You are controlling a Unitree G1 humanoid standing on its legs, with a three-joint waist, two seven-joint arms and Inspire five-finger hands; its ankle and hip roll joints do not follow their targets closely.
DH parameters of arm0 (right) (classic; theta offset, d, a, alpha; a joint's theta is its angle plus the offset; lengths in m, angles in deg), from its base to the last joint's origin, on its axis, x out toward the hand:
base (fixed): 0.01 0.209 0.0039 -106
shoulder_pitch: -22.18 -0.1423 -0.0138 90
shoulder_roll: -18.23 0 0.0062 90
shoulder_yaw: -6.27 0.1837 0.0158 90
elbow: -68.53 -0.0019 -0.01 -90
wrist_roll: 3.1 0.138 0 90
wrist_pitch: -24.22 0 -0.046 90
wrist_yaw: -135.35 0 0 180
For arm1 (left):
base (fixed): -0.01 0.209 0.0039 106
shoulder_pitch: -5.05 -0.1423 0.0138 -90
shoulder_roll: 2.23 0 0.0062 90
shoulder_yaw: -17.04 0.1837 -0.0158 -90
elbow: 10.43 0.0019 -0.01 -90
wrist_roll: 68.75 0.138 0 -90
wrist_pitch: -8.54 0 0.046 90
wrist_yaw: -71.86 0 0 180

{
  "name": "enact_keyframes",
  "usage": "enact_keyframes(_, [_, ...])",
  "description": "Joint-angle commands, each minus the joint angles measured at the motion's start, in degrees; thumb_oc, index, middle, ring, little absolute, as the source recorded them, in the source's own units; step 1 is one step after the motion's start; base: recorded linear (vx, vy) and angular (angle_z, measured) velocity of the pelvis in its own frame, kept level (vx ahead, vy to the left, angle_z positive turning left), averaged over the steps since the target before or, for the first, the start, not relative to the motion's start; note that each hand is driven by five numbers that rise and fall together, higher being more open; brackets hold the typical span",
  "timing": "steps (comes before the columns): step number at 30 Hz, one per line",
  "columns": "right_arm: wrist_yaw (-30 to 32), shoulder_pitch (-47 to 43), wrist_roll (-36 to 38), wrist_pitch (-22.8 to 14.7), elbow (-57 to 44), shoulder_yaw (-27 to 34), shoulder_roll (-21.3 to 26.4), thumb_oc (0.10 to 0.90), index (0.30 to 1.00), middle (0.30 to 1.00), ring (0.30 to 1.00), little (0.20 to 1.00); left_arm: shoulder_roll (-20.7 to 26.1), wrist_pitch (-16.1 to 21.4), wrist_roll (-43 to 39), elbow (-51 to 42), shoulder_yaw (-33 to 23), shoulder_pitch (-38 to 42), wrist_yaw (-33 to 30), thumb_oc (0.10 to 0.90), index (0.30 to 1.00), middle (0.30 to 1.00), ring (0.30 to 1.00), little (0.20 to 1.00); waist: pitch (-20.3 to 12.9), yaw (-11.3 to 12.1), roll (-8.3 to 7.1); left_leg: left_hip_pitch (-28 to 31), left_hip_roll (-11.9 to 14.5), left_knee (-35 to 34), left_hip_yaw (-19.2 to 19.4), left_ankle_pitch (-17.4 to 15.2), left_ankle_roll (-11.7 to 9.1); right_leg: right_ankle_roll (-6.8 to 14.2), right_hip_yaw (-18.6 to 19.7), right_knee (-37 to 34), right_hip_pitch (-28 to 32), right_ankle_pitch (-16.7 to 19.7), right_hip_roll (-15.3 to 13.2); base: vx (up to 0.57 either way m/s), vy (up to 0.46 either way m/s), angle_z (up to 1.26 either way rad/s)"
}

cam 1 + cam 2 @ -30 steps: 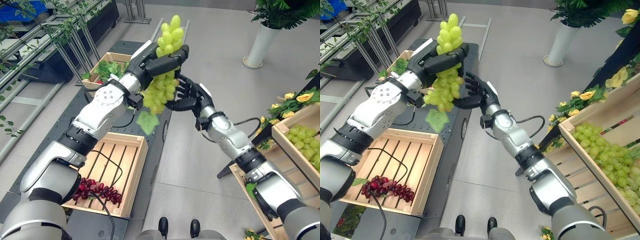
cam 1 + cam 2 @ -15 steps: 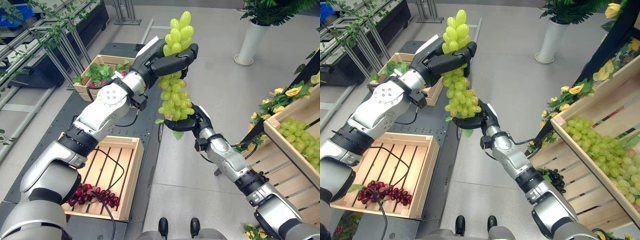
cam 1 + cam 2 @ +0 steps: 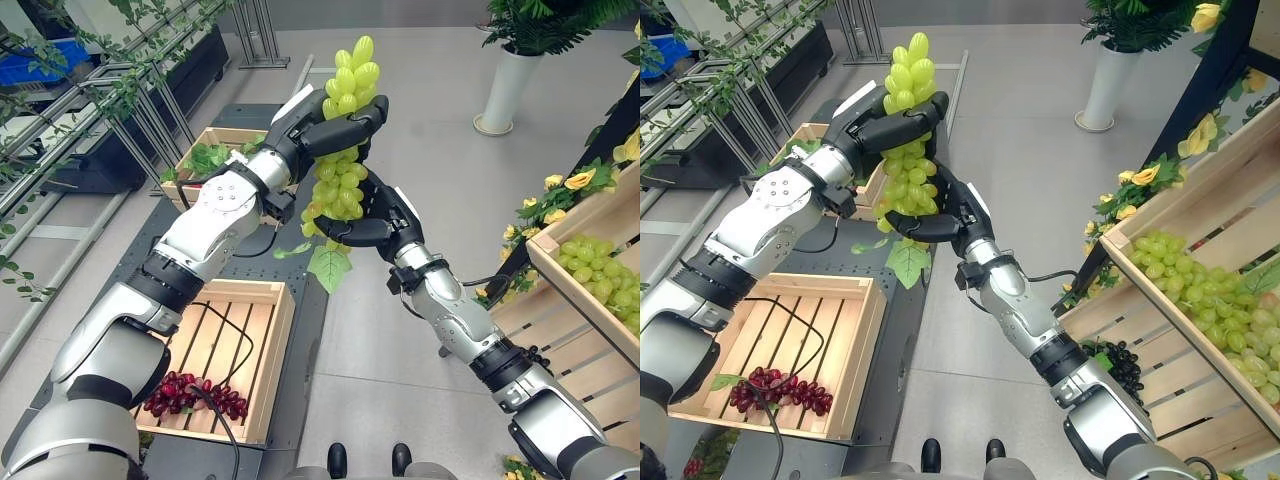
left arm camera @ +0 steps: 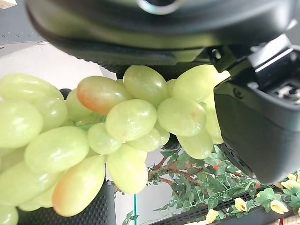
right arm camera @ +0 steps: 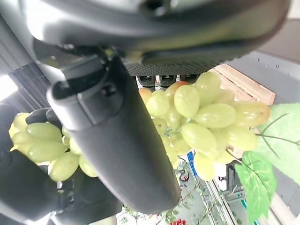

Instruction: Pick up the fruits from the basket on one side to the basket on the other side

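Observation:
A big bunch of green grapes with a leaf hangs in the air above the dark cart. My left hand is shut on its upper part, with the top grapes sticking out above the fingers. My right hand comes from the right and is cupped round the bunch's lower half. To the lower left, a wooden crate holds dark red grapes. A slanted wooden crate at the right holds more green grapes.
A far crate with leafy greens stands at the cart's back end. Black grapes lie in a lower right crate. Yellow flowers edge the right stand. A white planter and a metal rack stand beyond.
My right hand has risen from under the bunch's tip and now cups its lower half. The leaf now hangs below both hands.

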Motion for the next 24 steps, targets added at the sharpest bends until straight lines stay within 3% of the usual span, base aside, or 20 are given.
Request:
enact_keyframes(1, [-3.7,-3.9,2.3,-8.8,-3.1,3.3,-3.4,0.800,0.900,0.900,0.900,0.900,-2.2,8.2,-0.3,6.6,-7.5,4.4,0.1,0.400,0.300,0.300,0.300,0.300,-10.2,0.7,-1.42,-0.8,-1.6,0.1,-0.6,-5.7,-2.3,-0.8,-0.7,0.1,-0.3,-2.0,1.0,0.00,0.000,0.00])
enact_keyframes(7, [-6.0,-5.3,5.2,-7.5,-2.1,2.2,-4.1,0.800,0.900,0.900,0.900,0.900,-3.0,8.5,-1.1,7.4,-6.6,5.1,0.8,0.400,0.300,0.300,0.300,0.300,-10.5,0.9,-1.62,-0.7,-1.6,0.1,-0.7,-5.6,-2.4,-0.8,-1.0,0.1,-0.2,-2.1,1.0,0.00,0.000,0.00])
enact_keyframes(16, [-13.0,-7.2,15.6,-3.8,2.8,0.5,-6.8,0.800,0.900,0.900,0.900,0.900,-5.6,9.1,-2.8,7.1,-4.7,6.4,1.8,0.400,0.300,0.300,0.300,0.300,-11.1,1.6,-2.07,-0.9,-1.5,0.1,-1.2,-5.5,-2.5,-0.9,-1.7,0.1,-0.1,-2.3,1.0,0.00,0.000,0.00])
enact_keyframes(17, [-13.2,-7.4,16.2,-3.5,3.2,0.5,-6.9,0.740,0.811,0.811,0.811,0.811,-5.7,9.1,-2.9,7.0,-4.5,6.6,1.8,0.400,0.300,0.300,0.300,0.300,-11.1,1.7,-2.11,-0.9,-1.5,0.1,-1.2,-5.5,-2.6,-0.9,-1.7,0.1,-0.1,-2.2,1.0,0.00,0.000,0.00])
enact_keyframes(18, [-13.7,-7.5,16.7,-3.5,4.0,0.4,-7.1,0.599,0.599,0.599,0.599,0.599,-5.9,9.1,-3.1,6.9,-4.4,6.7,1.8,0.400,0.300,0.300,0.300,0.300,-11.2,1.7,-2.17,-0.9,-1.5,0.1,-1.2,-5.5,-2.6,-0.9,-1.8,0.1,-0.1,-2.2,1.0,0.00,0.000,0.00])
enact_keyframes(20, [-14.2,-7.9,17.4,-3.5,4.9,0.5,-7.0,0.400,0.300,0.300,0.300,0.300,-5.9,8.9,-3.6,6.5,-4.2,7.0,1.7,0.400,0.300,0.300,0.300,0.300,-11.3,1.9,-2.26,-0.9,-1.4,0.1,-1.2,-5.4,-2.6,-0.9,-2.0,0.1,0.0,-2.2,1.0,0.00,0.000,0.00])
enact_keyframes(24, [-14.8,-8.1,18.1,-3.3,5.1,0.7,-6.9,0.400,0.300,0.300,0.300,0.300,-5.9,9.0,-3.9,6.1,-4.3,6.9,1.4,0.400,0.300,0.300,0.300,0.300,-11.4,2.0,-2.38,-0.9,-1.4,0.1,-1.1,-5.5,-2.7,-0.9,-2.1,0.1,0.0,-2.2,1.0,0.00,0.000,0.00])
